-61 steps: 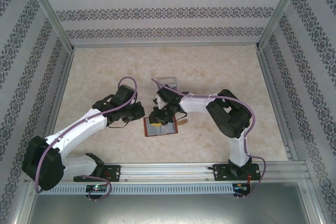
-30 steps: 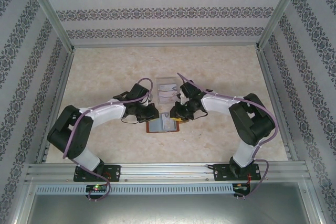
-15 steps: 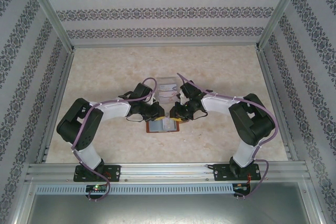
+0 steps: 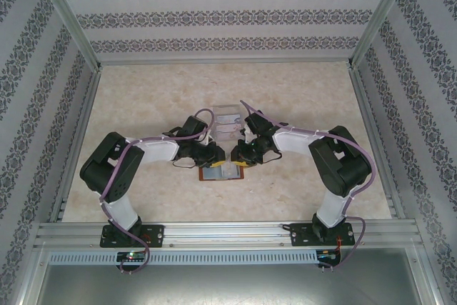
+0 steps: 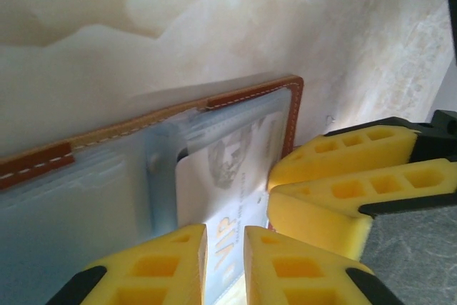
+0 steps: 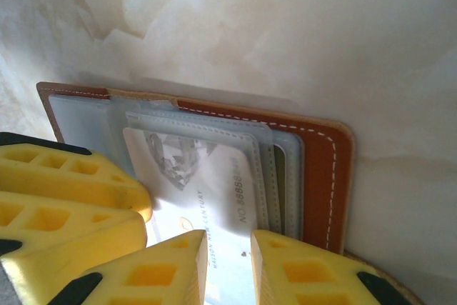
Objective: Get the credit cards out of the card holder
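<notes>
The brown leather card holder [image 4: 220, 173] lies open and flat on the table, its grey-blue pockets up. Both grippers meet tip to tip over its far edge. My left gripper [image 4: 216, 156] [image 5: 225, 262] is narrowly open, its tips down on a pale credit card [image 5: 228, 169] marked VIP that sticks partly out of a pocket. My right gripper [image 4: 235, 156] [image 6: 228, 266] is also narrowly open over the same pale card [image 6: 207, 176], gripping nothing. A stitched leather border [image 5: 243, 94] [image 6: 321, 169] frames the pockets. The right fingers [image 5: 343, 176] and left fingers [image 6: 64, 183] show in each other's wrist views.
A clear plastic box [image 4: 228, 121] holding cards stands just beyond the card holder, close behind both wrists. Pale marbled tabletop surrounds it, with metal frame rails at the sides and patterned walls behind.
My left arm has swung in from the left until its tips meet the right gripper over the card holder. Its jaws have parted slightly. The right arm settled a second ago and holds still.
</notes>
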